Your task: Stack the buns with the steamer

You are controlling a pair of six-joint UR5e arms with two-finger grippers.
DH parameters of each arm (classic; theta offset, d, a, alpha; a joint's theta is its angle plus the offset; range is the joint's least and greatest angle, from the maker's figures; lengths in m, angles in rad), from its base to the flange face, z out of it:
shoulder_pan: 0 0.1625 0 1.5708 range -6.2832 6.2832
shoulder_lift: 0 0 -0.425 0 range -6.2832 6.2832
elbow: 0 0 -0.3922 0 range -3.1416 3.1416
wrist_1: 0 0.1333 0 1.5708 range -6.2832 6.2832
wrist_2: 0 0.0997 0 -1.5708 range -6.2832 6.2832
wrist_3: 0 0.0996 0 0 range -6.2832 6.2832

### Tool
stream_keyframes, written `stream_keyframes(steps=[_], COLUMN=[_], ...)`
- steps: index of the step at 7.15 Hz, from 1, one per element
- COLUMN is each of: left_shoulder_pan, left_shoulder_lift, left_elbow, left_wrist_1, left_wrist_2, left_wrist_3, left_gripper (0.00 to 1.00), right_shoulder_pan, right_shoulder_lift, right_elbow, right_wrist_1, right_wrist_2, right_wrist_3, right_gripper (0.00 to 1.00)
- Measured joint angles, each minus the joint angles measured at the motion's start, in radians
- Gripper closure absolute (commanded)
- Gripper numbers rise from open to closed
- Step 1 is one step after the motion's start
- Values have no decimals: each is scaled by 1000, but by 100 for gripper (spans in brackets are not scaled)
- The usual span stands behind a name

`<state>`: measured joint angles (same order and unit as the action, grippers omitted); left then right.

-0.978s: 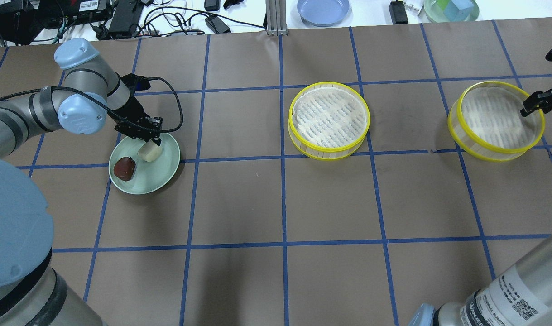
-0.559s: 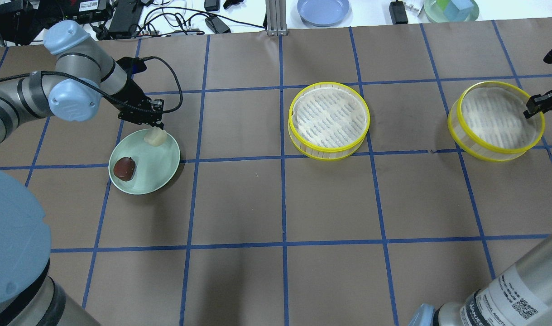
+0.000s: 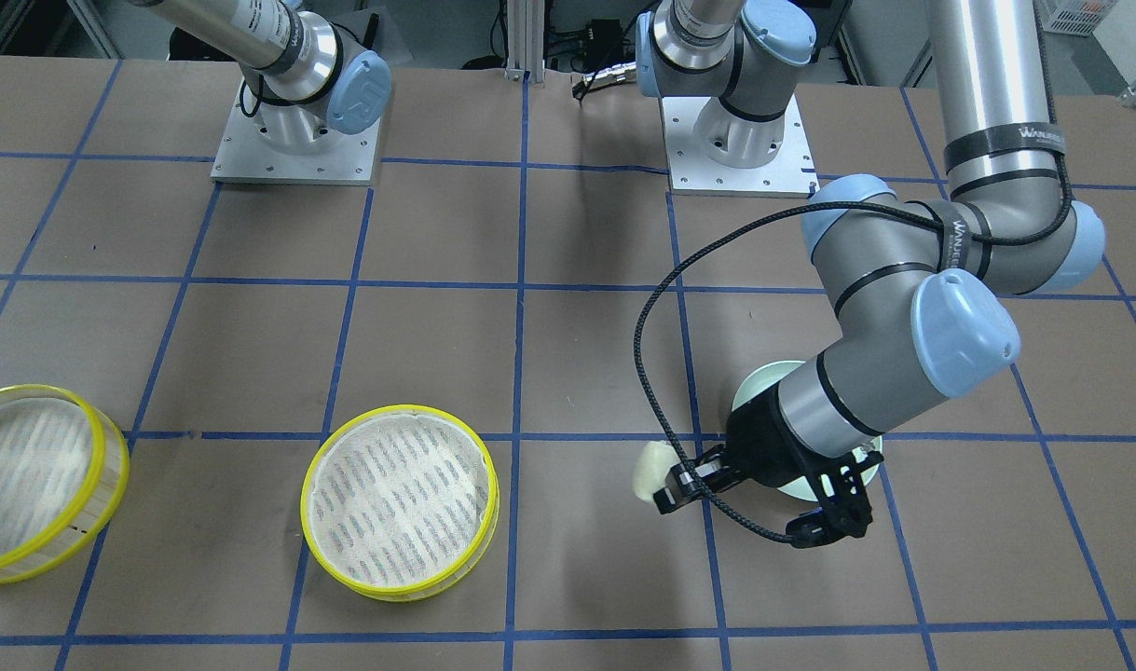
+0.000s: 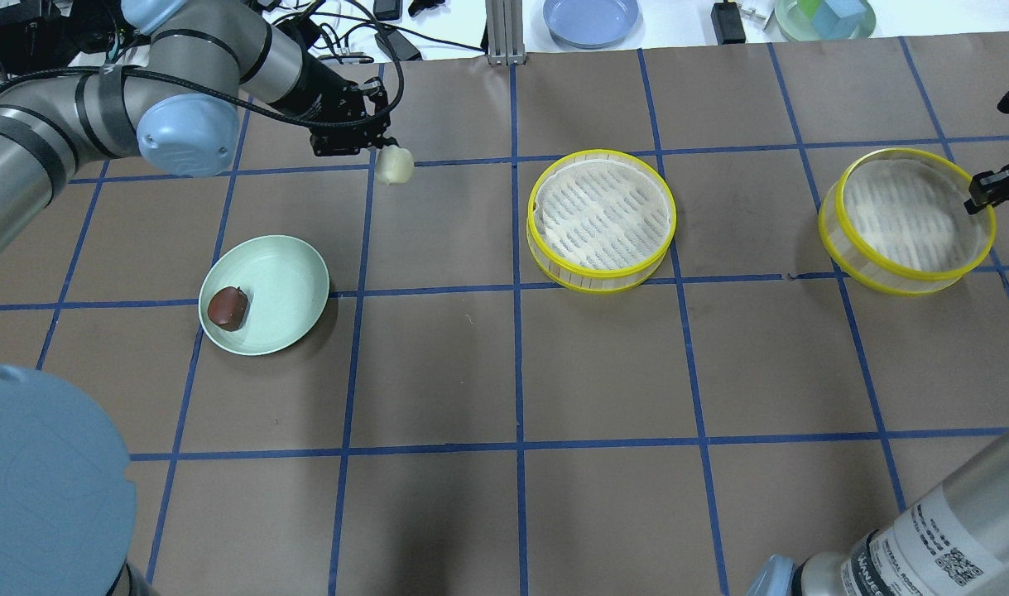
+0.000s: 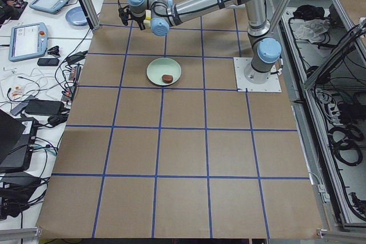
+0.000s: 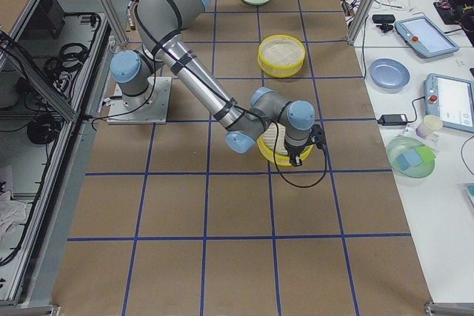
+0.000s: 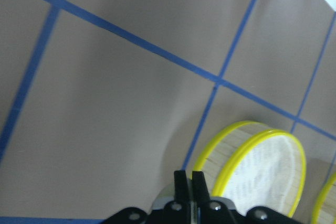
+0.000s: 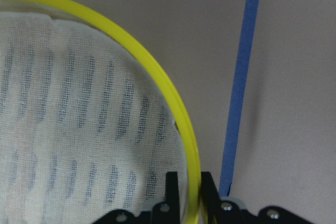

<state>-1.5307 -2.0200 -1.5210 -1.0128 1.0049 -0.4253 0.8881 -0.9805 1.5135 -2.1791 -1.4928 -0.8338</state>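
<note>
Front-facing: the left end effector (image 3: 663,482) clamps the cream bun (image 3: 649,469), with bare surface (image 3: 577,540) between it and the middle tier (image 3: 400,503).
Overhead: the brown bun (image 4: 228,307) lies on the plate (image 4: 293,285), farther from that tier.
Right wrist: the right end effector (image 8: 190,182) is closing on the end tier's rim.

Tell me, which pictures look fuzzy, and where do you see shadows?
Front-facing view: the end steamer tier looks a bit smeared, the middle steamer tier sharp. Right wrist view: that end tier's yellow rim is soft, so close up. Overhead view: the green plate throws a dark shadow toward the lower right.
</note>
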Motion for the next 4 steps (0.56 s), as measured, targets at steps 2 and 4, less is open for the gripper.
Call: stream_keyframes(steps=[2,4], left_shoulder_pan=[-98,-179], left_shoulder_lift=[-50,-117], left_elbow=[-2,-3], left_wrist_1=[136,208], left_wrist_2=[-91,-100], left_wrist_3=[-149,-213], left_gripper=[100,100], right_shoulder_pan=[0,0], right_shoulder_lift=[0,-9], right_elbow=[3,4], right_wrist_1=[1,2], right_wrist_2=[0,0], right_wrist_3=[-2,0], right_gripper=[100,100])
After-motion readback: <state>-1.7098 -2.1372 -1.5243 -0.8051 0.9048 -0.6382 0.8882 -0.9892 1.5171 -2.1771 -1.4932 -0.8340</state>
